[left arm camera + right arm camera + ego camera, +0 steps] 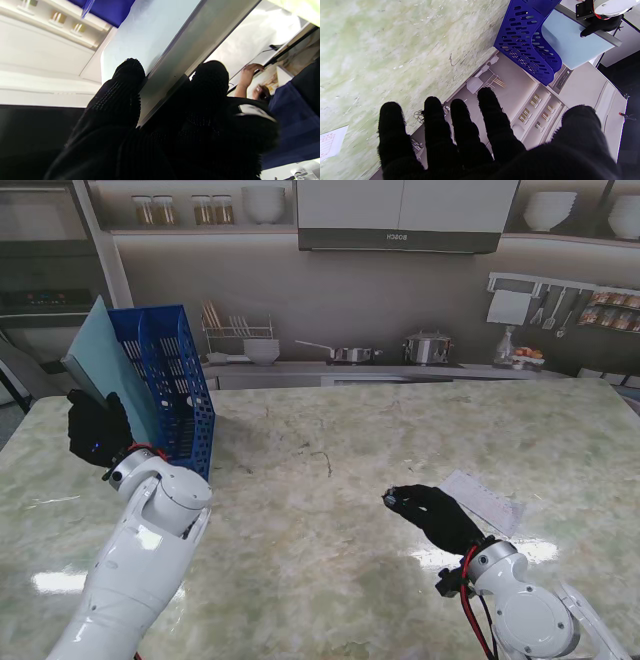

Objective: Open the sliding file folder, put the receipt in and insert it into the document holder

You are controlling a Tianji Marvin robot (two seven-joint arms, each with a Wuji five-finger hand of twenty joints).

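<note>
Folder: one flat, smooth, pale blue plastic folder with a grey spine bar, tilted, its lower part in the holder.
Holder: one blue perforated plastic document holder, upright at the table's far left.
Receipt: one thin white printed receipt, flat on the table just beside my right hand.
Left hand: I see the black textured left hand clamped on the folder's edge.
Right hand: I see the right hand with fingers spread, holding nothing.
Surface: glossy green-veined marble table.
Room: kitchen counter, shelves, pots behind.
</note>
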